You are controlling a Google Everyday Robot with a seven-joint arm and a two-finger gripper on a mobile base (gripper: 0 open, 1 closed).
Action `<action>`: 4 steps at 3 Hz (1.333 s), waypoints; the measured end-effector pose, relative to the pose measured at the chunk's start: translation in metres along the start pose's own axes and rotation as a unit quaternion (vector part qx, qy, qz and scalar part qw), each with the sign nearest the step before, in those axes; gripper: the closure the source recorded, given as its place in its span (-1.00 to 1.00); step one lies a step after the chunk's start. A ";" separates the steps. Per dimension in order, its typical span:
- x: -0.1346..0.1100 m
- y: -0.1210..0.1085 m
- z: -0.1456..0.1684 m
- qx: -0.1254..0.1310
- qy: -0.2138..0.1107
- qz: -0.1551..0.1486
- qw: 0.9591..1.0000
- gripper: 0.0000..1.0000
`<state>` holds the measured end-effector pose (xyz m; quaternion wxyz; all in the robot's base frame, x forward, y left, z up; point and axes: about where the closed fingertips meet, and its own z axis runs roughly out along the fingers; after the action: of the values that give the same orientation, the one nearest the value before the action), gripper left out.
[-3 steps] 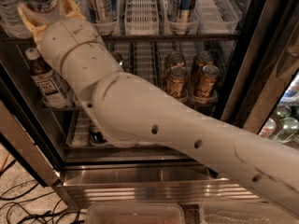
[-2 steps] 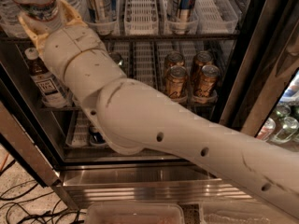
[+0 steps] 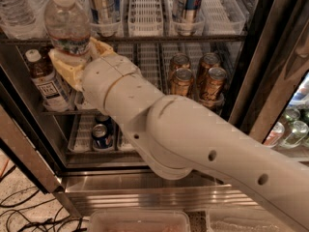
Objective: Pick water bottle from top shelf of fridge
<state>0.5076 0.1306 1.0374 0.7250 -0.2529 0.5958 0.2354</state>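
My gripper (image 3: 76, 54) is shut on the water bottle (image 3: 67, 25), a clear ribbed bottle with a white cap and a red-banded label. Its yellowish fingers (image 3: 62, 66) clasp the bottle's lower part. The bottle stands upright in front of the top shelf (image 3: 159, 37) rail at the left side of the fridge (image 3: 145, 190). My pale arm runs from the lower right up to the bottle and hides part of the middle shelf. A second clear bottle (image 3: 14, 6) stands on the top shelf at the far left.
Tall cans (image 3: 104, 4) (image 3: 186, 4) stand in white lane trays on the top shelf. A brown tea bottle (image 3: 46, 79) and gold cans (image 3: 193, 76) sit on the middle rack, blue cans (image 3: 101, 132) below. Green cans (image 3: 289, 124) show at right, cables (image 3: 19, 216) lie on the floor.
The gripper and the water bottle have moved right and down, out from the far-left corner of the top shelf toward the camera. The arm has shifted right with them.
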 end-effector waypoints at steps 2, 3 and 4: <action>0.057 -0.027 -0.025 -0.069 0.069 0.087 0.991 1.00; 0.070 -0.017 -0.035 -0.121 0.100 0.090 0.983 1.00; 0.071 0.009 -0.051 -0.182 0.122 0.084 0.972 1.00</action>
<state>0.4767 0.1068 0.9589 0.5663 -0.3564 0.6462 0.3670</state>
